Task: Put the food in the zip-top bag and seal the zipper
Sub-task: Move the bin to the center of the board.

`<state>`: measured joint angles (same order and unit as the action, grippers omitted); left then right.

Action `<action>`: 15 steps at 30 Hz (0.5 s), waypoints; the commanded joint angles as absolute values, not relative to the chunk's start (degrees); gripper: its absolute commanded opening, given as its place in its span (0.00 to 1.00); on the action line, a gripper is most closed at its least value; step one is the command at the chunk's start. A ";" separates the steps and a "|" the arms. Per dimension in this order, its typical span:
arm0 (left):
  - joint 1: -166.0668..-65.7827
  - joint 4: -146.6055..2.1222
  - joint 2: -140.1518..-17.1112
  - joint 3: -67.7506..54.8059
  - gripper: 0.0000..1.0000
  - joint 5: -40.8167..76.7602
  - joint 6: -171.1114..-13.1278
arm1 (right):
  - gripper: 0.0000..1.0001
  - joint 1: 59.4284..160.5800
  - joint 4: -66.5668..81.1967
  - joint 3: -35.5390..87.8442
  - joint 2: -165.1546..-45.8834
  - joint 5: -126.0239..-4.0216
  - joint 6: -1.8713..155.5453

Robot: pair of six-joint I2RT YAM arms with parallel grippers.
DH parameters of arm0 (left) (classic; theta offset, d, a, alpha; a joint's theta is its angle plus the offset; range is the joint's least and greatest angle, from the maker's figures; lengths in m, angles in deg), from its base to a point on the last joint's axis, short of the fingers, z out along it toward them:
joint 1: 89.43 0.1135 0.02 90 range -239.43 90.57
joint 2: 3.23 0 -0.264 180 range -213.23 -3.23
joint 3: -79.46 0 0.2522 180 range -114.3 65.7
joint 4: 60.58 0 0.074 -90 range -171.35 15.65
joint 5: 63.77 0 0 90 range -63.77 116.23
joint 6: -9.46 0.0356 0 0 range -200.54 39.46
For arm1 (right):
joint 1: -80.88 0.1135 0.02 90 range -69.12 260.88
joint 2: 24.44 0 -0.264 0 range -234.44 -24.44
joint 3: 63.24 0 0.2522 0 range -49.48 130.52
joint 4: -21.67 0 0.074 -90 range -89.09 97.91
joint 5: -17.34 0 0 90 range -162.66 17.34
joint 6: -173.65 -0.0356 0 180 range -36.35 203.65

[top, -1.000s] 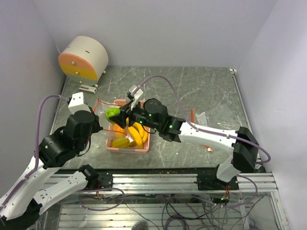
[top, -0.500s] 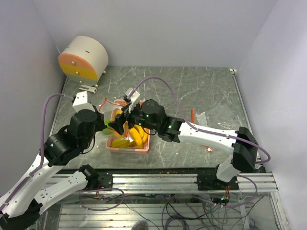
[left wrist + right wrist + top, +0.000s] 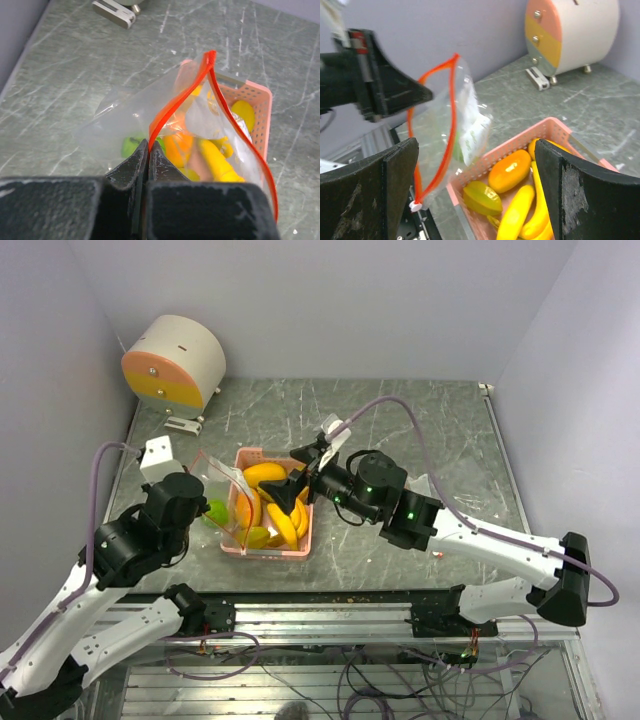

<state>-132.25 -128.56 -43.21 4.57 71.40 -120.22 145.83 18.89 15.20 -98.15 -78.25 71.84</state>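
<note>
In the left wrist view my left gripper (image 3: 149, 143) is shut on the zipper (image 3: 176, 100), holding the zip-top bag (image 3: 122, 112) up with its mouth gaping. A bumpy green ball (image 3: 131, 146) lies inside the bag. The rest of the food sits in the pink basket (image 3: 300, 540): an orange fruit (image 3: 509, 170), a yellow-green piece (image 3: 481, 196) and bananas (image 3: 520, 215). My right gripper (image 3: 293, 477) hovers open over the basket, just right of the bag (image 3: 215, 483), with nothing between its fingers (image 3: 395, 170).
A round white drum with an orange and yellow face (image 3: 172, 362) stands at the back left, a small bracket (image 3: 183, 423) in front of it. Another clear zip-top bag with a red-orange zipper lies right of the basket.
My right gripper opened, let the green ball go into the bag and drew back to the right over the basket. The left gripper kept its hold on the zipper.
</note>
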 commanded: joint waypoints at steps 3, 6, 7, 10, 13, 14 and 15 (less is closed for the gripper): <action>-131.96 -134.85 -40.27 -0.23 0.07 79.25 -121.11 | 0.98 144.77 7.39 15.84 -101.87 -88.33 68.94; -132.03 -136.46 -38.72 -1.02 0.07 80.75 -121.14 | 0.94 144.80 1.87 17.23 -106.00 -88.62 67.35; -132.03 -136.83 -38.18 -1.16 0.07 81.26 -121.29 | 0.92 144.84 0.63 17.16 -107.13 -88.58 66.90; -132.03 -138.29 -36.91 -1.43 0.07 82.82 -121.55 | 0.89 144.86 -2.03 17.53 -110.44 -87.70 66.19; -132.03 -139.28 -36.00 -1.54 0.07 83.85 -122.02 | 0.87 144.93 -3.95 18.88 -114.25 -84.82 66.00; -131.98 -139.17 -35.74 -1.47 0.07 83.88 -122.01 | 0.87 144.97 -4.53 19.48 -115.46 -84.64 65.94; -132.04 -139.06 -35.55 -1.31 0.07 83.77 -122.02 | 0.86 145.00 -5.09 20.08 -116.89 -84.81 65.95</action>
